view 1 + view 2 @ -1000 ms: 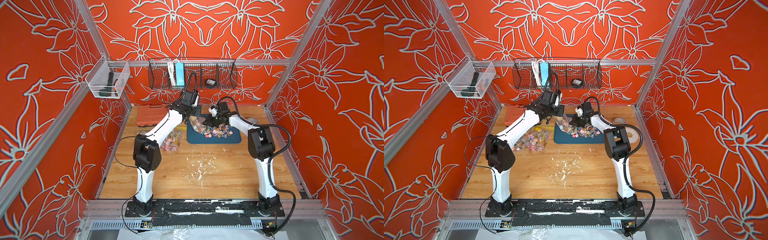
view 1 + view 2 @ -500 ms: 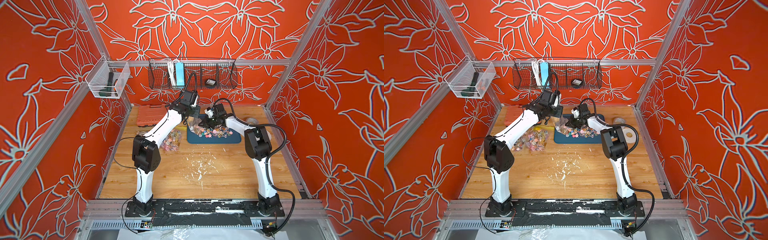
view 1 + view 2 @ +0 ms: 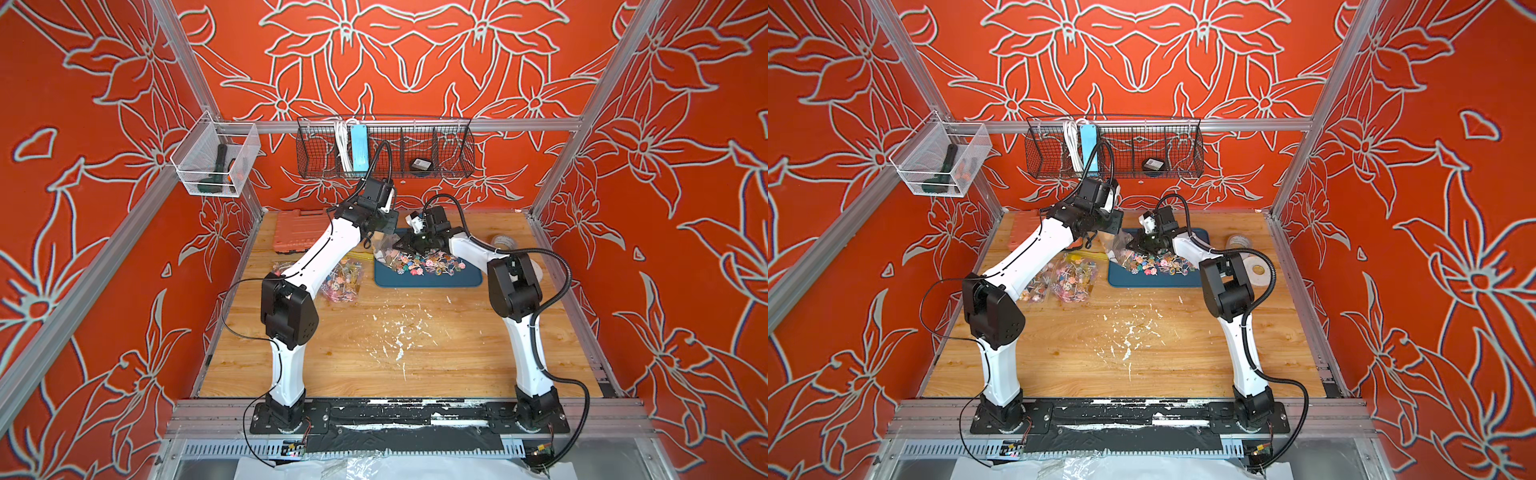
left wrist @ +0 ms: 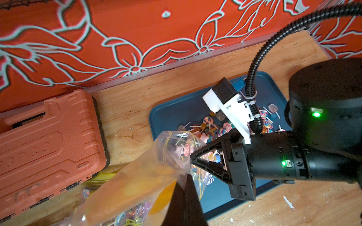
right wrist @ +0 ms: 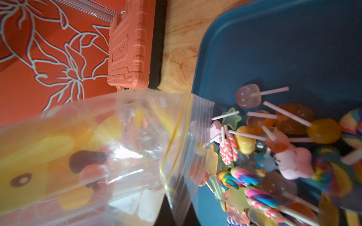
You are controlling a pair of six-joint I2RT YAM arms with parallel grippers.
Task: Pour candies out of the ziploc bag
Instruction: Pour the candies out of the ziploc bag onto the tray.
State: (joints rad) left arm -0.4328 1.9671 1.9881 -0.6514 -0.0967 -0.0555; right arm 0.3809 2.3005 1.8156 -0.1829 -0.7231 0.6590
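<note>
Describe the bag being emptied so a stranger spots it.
Find the blue tray at the back of the wooden table. The ziploc bag is over its left edge, pinched by the left gripper and right gripper. Unlike the candy bags lying flat nearby, it is lifted, its mouth over the candies.

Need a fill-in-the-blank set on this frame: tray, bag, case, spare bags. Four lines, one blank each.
1. The candies lie on a ____ tray.
2. The left gripper and right gripper both pinch the ziploc bag, whose zip line is ____.
3. The tool case is ____.
4. Other candy bags lie on the ____ arm's side of the tray.

Missing words: blue; yellow; orange; left.
</note>
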